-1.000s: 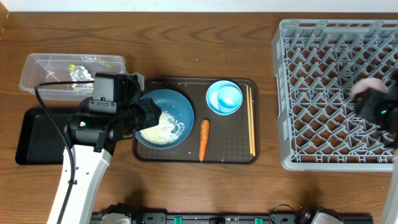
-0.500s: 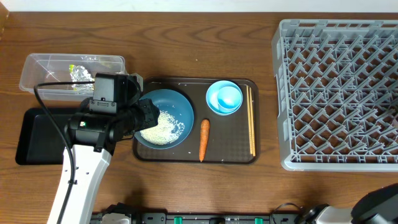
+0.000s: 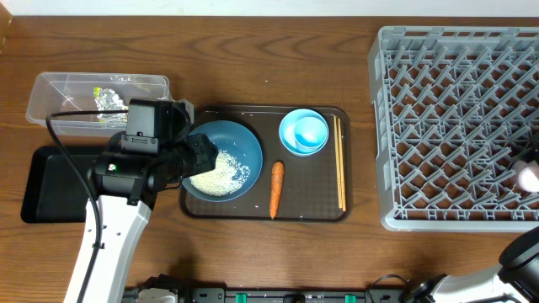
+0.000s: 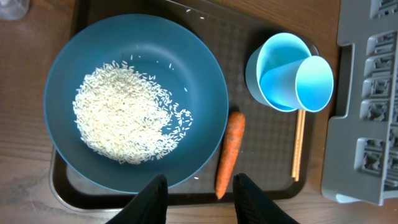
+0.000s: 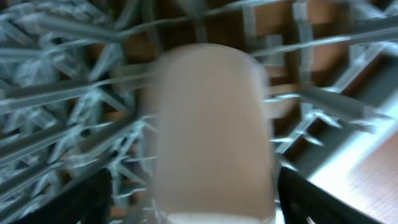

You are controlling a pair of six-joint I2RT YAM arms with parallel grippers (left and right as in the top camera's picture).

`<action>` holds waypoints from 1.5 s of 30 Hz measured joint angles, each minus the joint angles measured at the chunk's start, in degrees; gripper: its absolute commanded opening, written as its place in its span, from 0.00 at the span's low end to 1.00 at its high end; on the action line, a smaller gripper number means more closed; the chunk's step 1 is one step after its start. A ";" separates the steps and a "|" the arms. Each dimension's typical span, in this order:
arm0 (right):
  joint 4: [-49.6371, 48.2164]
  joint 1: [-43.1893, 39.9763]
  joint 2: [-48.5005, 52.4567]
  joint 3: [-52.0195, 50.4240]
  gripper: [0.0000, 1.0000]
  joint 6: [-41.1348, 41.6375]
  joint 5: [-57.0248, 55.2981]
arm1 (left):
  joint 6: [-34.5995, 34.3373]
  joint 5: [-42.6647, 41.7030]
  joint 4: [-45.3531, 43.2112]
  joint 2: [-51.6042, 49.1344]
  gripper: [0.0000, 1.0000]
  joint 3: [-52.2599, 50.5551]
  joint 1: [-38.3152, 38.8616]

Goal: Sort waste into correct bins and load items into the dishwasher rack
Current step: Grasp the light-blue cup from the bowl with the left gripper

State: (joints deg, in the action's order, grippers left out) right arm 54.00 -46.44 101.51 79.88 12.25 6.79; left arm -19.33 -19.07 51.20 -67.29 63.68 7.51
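Note:
The teal-blue dish holds a heap of white rice on the brown serving tray. An orange carrot lies right of it. Two nested pale blue bowls sit at the tray's back right. My left gripper is open and empty, high over the left part of the dish. My right gripper is opening around the white-pink cup over the grey rack, at its right edge; the cup is blurred.
A clear tub at the back left holds crumpled foil and a yellowish wrapper. The black tray lies in front of it, partly under my left arm. Chopsticks lie along the right side of the serving tray.
My right gripper has carried the cup from the rack's middle right toward its near right edge, passing almost out of the overhead view. The left arm has not moved.

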 measured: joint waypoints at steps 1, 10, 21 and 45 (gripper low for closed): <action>-0.02 0.00 0.00 0.00 0.83 -0.02 1.46 | 0.00 0.00 0.00 0.00 0.41 0.00 0.00; 0.50 1.29 -6.99 0.04 0.83 -1.16 12.09 | 0.11 0.02 -5.14 -0.57 0.51 -0.02 0.15; 11.54 21.49 -23.45 0.92 0.85 -5.79 13.97 | 0.13 -1.77 -20.98 -13.88 0.52 -0.02 8.37; 12.35 31.95 -22.93 -3.54 0.86 -6.86 8.35 | -3.39 -4.35 -43.63 -35.47 0.25 -0.02 20.20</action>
State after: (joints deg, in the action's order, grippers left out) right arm 66.35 -14.48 78.59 76.34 5.39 15.14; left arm -22.72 -23.42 7.57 -102.76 63.66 27.70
